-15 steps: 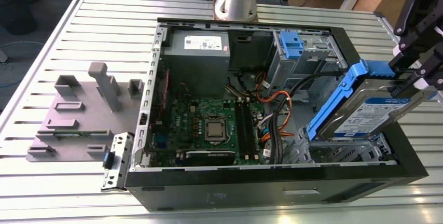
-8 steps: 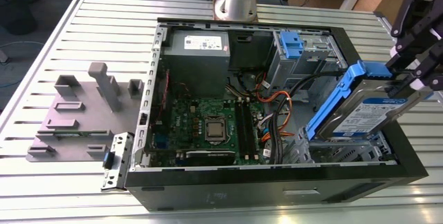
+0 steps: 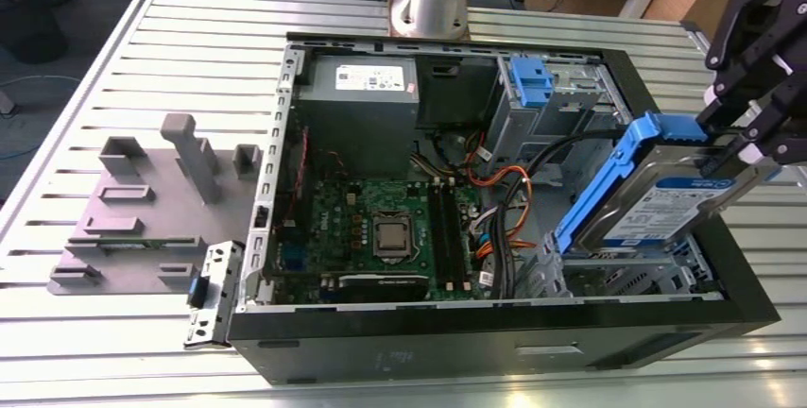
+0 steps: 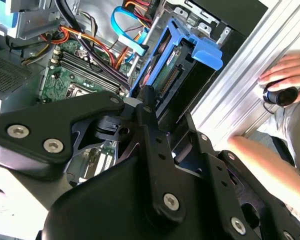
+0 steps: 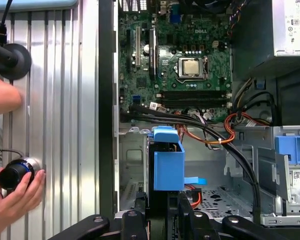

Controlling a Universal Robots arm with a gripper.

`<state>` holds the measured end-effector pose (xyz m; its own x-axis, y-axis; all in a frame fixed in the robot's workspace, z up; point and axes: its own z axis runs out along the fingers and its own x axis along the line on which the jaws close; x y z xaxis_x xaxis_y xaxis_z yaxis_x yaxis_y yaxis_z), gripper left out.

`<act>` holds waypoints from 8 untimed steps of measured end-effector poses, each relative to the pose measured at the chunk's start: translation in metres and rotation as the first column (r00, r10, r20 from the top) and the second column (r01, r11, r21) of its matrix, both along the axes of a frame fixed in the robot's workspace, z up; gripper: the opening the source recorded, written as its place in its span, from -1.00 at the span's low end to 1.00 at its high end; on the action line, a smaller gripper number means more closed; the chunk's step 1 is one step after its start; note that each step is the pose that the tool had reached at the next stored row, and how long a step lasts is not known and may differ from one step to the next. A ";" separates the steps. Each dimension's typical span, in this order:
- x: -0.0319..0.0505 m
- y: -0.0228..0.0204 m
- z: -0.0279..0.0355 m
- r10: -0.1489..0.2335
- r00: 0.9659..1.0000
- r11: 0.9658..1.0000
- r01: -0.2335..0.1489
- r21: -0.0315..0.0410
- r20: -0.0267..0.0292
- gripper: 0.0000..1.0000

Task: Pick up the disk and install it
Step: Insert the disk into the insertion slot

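The disk (image 3: 666, 202), a silver drive with a blue-and-white label in a blue carrier, hangs tilted over the open computer case's corner at the exterior view's right. My black gripper (image 3: 746, 146) is shut on its upper end. The metal drive cage (image 3: 630, 276) lies just below the disk. In the second wrist view the disk (image 4: 176, 75) shows its blue end tab (image 4: 206, 51) pointing away from the gripper (image 4: 152, 107). In the first wrist view the blue carrier (image 5: 168, 165) stands straight out from the gripper (image 5: 162, 212), over the cage floor (image 5: 217, 197).
The open case (image 3: 505, 332) holds a motherboard (image 3: 378, 229), a grey power supply (image 3: 359, 77), loose cables (image 3: 505, 200) and a blue latch (image 3: 530, 82) on a bay. A grey fixture (image 3: 139, 210) sits at the exterior view's left. A person's hand (image 5: 12, 192) holds a black knob outside the case.
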<state>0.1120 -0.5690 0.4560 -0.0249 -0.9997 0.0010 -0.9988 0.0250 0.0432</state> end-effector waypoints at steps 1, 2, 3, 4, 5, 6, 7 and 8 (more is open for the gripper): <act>0.0002 0.0004 -0.0009 0.000 1.000 1.000 0.000 0.000 0.000 -0.30; 0.0005 0.0008 -0.0016 0.000 1.000 1.000 0.000 0.000 0.000 -0.30; 0.0010 0.0011 -0.0021 0.000 1.000 1.000 0.000 0.000 0.000 -0.30; 0.0014 0.0014 -0.0024 0.000 1.000 1.000 0.000 0.000 0.000 -0.30; 0.0017 0.0017 -0.0025 0.000 1.000 1.000 0.000 0.000 0.000 -0.30; 0.0019 0.0020 -0.0026 0.000 1.000 1.000 0.000 0.000 0.000 -0.30; 0.0020 0.0022 -0.0027 0.000 1.000 1.000 0.000 0.000 0.000 -0.30; 0.0021 0.0023 -0.0030 0.000 1.000 1.000 0.000 0.000 0.000 -0.30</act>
<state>0.1141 -0.5667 0.4531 -0.0251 -0.9997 0.0009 -0.9988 0.0251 0.0432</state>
